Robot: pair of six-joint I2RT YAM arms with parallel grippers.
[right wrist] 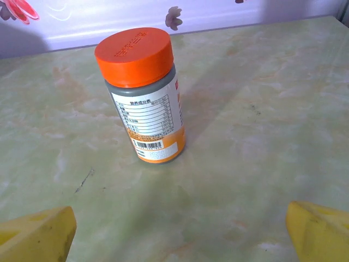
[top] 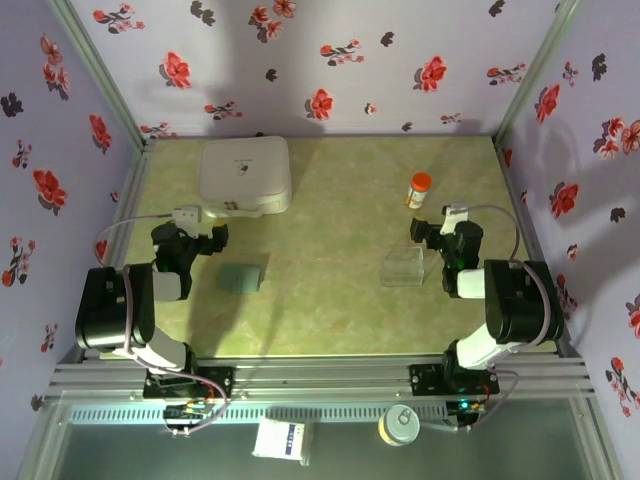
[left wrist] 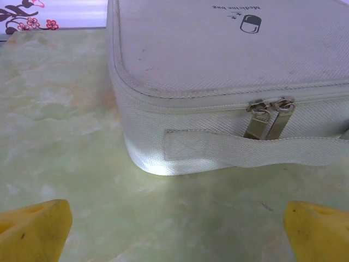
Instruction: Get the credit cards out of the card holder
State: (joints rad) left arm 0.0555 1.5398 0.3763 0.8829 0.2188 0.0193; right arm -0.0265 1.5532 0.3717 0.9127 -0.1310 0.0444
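Observation:
The card holder (top: 241, 278), a small flat grey-blue wallet, lies closed on the green table just right of my left arm. The credit cards are hidden. My left gripper (top: 190, 238) stands open a little to the left of and behind the wallet, facing the white box; its yellow fingertips (left wrist: 35, 226) sit far apart over bare table, with nothing between them. Across the table my right gripper (top: 443, 230) is open too, its yellow fingertips (right wrist: 38, 232) wide apart and empty, pointing at the bottle.
A big white zipped box (top: 246, 175) (left wrist: 229, 82) stands at the back left, close ahead of my left gripper. An orange-capped bottle (top: 418, 190) (right wrist: 144, 98) stands upright at the back right. A clear plastic tray (top: 404, 268) lies left of my right gripper.

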